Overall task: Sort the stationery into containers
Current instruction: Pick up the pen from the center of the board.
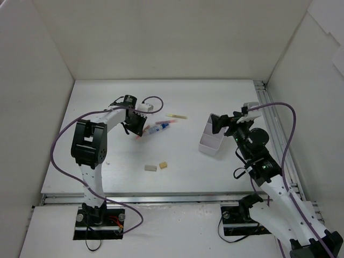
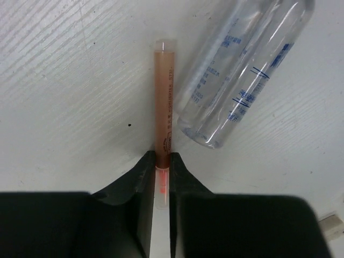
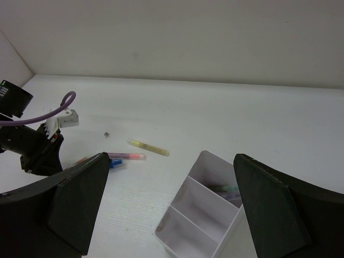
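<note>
Barely started: left gripper (image 2: pixel 162 174) clamps the red pen (image 2: pixel 164 97), right gripper (image 3: pixel 169 201) gapes above the box (image 1: pixel 208 148); tube (image 2: pixel 242 70) and erasers (image 1: pixel 150 167) lie loose.

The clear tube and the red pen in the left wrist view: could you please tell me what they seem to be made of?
The clear tube: likely transparent plastic, glossy; the table's grain shows through it under blue print. The red pen: probably translucent tinted plastic, smooth, with a paler clear cap end.

Left gripper (image 1: pixel 134 124) (centre-left of frame) lowered, jaws pinched on red pen (image 2: pixel 164 102). Right gripper (image 1: pixel 221 124), centre-right, fingers spread wide.
</note>
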Motion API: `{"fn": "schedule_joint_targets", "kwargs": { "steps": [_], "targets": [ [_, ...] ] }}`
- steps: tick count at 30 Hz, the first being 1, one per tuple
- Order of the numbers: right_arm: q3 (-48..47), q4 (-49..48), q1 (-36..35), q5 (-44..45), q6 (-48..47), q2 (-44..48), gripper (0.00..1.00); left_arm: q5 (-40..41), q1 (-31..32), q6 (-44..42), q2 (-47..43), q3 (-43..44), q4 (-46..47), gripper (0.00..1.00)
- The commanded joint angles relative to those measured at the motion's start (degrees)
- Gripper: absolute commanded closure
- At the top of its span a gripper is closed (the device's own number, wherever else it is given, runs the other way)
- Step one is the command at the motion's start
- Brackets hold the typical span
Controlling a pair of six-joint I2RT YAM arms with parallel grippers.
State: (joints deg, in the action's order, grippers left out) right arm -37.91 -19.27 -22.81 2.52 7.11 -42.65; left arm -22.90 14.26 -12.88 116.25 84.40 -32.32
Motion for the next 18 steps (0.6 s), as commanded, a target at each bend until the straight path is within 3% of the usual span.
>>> {"fn": "schedule_joint_targets", "kwargs": {
  "steps": [1, 6, 18],
  "targets": [
    [-0.06, -2.88, 0.40, 1.61, -1.05, 1.43, 0.02, -0.22, 0.50, -0.57, -0.49, 1.12, -1.97, 0.97],
    [-0.15, -1.74, 0.40, 1.43, -1.05, 2.83, 0.02, 2.15, 0.50, 1.02, -2.42, -0.37, -1.17, 1.00],
    [-0.50, -2.26, 0.48, -4.98, 0.18, 0.38, 0.02, 5.58, 2.87, 5.33, -23.05, -8.11, 3.13, 1.00]
  ]
}}
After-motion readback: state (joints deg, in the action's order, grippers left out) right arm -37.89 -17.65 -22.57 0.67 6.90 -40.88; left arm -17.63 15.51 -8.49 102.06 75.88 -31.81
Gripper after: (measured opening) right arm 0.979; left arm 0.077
